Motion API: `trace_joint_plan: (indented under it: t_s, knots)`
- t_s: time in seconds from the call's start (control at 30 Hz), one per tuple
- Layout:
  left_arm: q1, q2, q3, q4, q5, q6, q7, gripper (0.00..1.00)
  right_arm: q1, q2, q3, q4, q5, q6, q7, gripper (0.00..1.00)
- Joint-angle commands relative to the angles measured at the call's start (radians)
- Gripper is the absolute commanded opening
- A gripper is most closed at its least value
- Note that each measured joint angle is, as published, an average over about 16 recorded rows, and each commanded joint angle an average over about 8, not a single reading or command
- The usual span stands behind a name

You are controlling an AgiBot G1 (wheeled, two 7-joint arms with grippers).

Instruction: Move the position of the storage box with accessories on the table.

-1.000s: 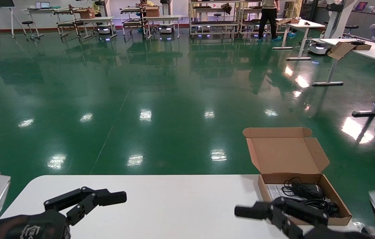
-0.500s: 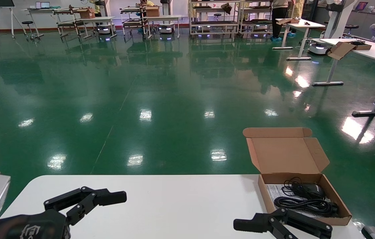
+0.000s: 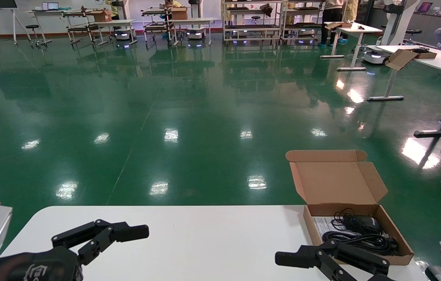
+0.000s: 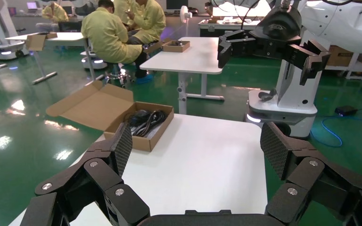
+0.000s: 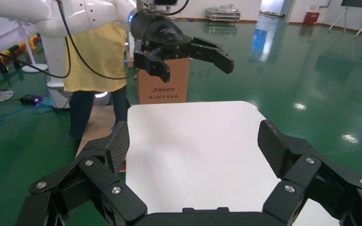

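The storage box (image 3: pixel 309 228) sits at the far right corner of the white table (image 3: pixel 205 242), its lid (image 3: pixel 335 183) open and standing past the far edge. Inside lie the accessories: black mouse and coiled cables (image 3: pixel 361 234) on a white sheet (image 3: pixel 322 225). My right gripper (image 3: pixel 283 259) hovers open near the front edge, just left of the box and apart from it. My left gripper (image 3: pixel 138 233) hangs open over the table's left part. The left wrist view shows the box (image 4: pixel 139 141) far ahead between the open left gripper (image 4: pixel 195 141) fingers. The right gripper (image 5: pixel 193 139) holds nothing.
Green floor lies beyond the table's far edge. A white robot base (image 4: pixel 283 108) stands off the table's right end. Off the left end are a brown carton (image 5: pixel 162 87) and a person in yellow (image 5: pixel 94 56). Other white desks (image 3: pixel 439 58) stand far right.
My right gripper has barely moved and stays at the same height. The left gripper and the box have not moved.
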Motion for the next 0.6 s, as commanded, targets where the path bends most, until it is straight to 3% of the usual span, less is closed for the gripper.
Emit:
trace_joint_plan:
  t_s: [0.03, 0.6]
  knots:
    - [0.0, 0.0, 0.0, 0.0, 0.0, 0.0, 0.0, 1.0, 0.001, 0.0, -0.001, -0.002, 0.0, 0.001, 0.0, 1.0]
    - [0.0, 0.0, 0.0, 0.0, 0.0, 0.0, 0.0, 1.0, 0.003, -0.002, -0.003, -0.006, 0.002, 0.002, 0.001, 1.0]
